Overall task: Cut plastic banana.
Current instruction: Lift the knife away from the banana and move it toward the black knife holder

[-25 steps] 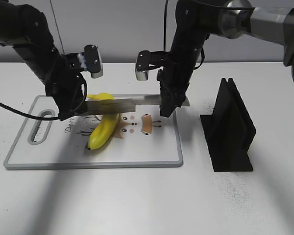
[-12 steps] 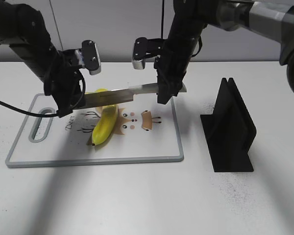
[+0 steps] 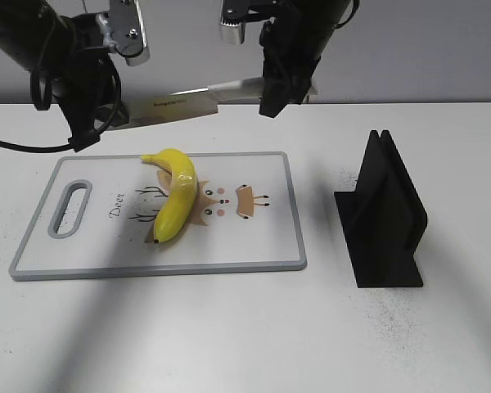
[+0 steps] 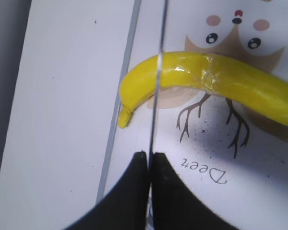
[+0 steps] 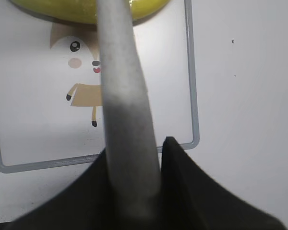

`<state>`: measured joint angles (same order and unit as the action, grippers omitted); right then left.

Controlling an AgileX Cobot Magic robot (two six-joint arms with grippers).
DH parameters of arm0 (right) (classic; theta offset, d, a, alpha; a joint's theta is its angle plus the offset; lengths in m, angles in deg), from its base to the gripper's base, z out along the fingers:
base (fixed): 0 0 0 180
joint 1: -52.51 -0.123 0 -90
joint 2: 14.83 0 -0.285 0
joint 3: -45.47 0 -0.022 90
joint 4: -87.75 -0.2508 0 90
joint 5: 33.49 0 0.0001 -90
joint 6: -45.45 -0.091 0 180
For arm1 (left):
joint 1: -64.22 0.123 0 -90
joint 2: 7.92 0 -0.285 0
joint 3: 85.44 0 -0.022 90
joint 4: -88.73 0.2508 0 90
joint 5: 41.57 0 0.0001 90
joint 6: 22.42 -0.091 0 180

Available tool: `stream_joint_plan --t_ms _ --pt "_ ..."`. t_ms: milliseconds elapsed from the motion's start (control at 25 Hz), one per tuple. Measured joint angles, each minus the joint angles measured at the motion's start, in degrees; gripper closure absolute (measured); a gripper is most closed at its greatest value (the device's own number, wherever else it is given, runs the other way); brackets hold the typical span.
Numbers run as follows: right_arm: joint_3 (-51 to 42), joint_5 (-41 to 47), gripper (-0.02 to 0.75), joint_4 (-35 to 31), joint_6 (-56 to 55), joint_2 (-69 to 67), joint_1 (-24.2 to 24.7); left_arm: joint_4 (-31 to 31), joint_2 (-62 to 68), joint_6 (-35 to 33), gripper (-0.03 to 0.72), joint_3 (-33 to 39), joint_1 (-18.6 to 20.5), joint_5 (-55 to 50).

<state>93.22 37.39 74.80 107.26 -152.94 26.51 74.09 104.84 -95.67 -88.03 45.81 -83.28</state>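
Table [image 3: 229, 327] under my 2 arms, cutting board [image 3: 262, 246] carrying the plastic banana [image 3: 176, 201], black stand [image 3: 385, 221] to its right, knife [image 3: 196, 100] raised above, left gripper [image 4: 149, 160] pinching its blade, right gripper [image 5: 134, 158] clamping its handle.

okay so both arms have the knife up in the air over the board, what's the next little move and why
Probably let go of the blade with the left gripper. The silver kitchen knife, pinched at its blade end by the left gripper and at its handle by the right gripper, hangs clear above the glossy yellow plastic banana, which looks whole on the white cutting board.
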Motion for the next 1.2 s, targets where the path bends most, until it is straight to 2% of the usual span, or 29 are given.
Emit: stream_joint_plan --t_ms 160,280,400,520,600,960,1200 --pt "0.00 0.00 0.533 -0.74 1.21 0.73 -0.05 0.34 -1.38 0.05 0.697 0.00 0.00 -0.63" --pt "0.00 0.00 0.545 -2.27 3.17 0.73 -0.05 0.24 -1.52 0.36 0.612 0.00 0.00 -0.92" --pt "0.00 0.00 0.565 -3.54 3.36 0.83 -0.05 -0.98 -1.84 0.72 0.388 0.00 0.00 -0.79" --pt "0.02 0.00 0.574 -4.56 3.22 0.88 -0.11 -2.44 -2.72 0.79 0.121 0.00 -0.11 -0.98" --pt "0.07 -0.32 0.574 -4.55 3.07 0.94 -0.11 -3.03 -3.75 1.12 0.059 0.00 -0.23 -1.04" --pt "0.21 -0.51 0.574 -4.38 2.10 4.57 0.04 -3.42 -11.45 1.99 0.034 0.05 -0.19 3.39" --pt "0.21 -0.51 0.574 -3.46 -5.43 7.68 -0.01 -0.35 -18.84 10.80 0.034 0.05 -0.19 3.71"
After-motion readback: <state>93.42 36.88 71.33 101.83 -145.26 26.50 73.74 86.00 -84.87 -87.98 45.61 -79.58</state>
